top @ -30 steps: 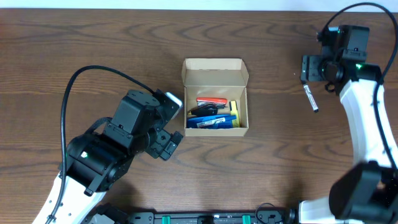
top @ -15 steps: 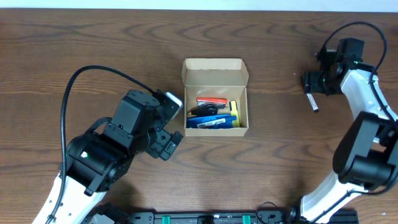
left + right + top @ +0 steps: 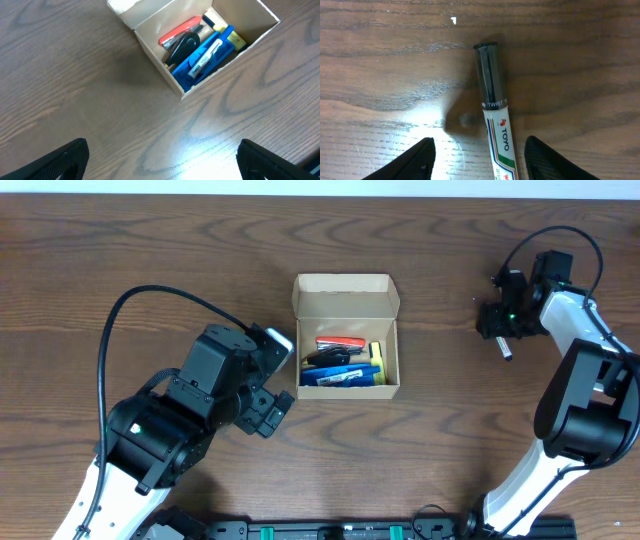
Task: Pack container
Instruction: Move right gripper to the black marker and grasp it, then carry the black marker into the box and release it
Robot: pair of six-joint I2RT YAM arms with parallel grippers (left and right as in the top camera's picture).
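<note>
The container point(image 3: 346, 335) stands in the middle of the tabletop point(image 3: 150, 240). Its flap lid point(image 3: 345, 294) is folded open on the far side. Inside lie a blue pen and other small items, blue, black, red and yellow, and they fill most of the floor.

The box is thin cardboard, so it is probably light. It will likely slide if something pushes it from one side. The walls are soft enough to bend under a hard squeeze. It is safer to steady it at a corner or at a short wall, and to move the lid at its free edge.

One marker point(image 3: 495, 112) lies on the tabletop well to the right of the container. It looks stiff and light, and its barrel is smooth and round, so it may roll or slip. The best hold is across the white body, below the black cap.

The right end effector point(image 3: 479, 150) hangs over it, partly open and closing, with one finger on each side and neither touching. The left end effector point(image 3: 165, 165) is near the container's left side, spread wide and holding nothing.
</note>
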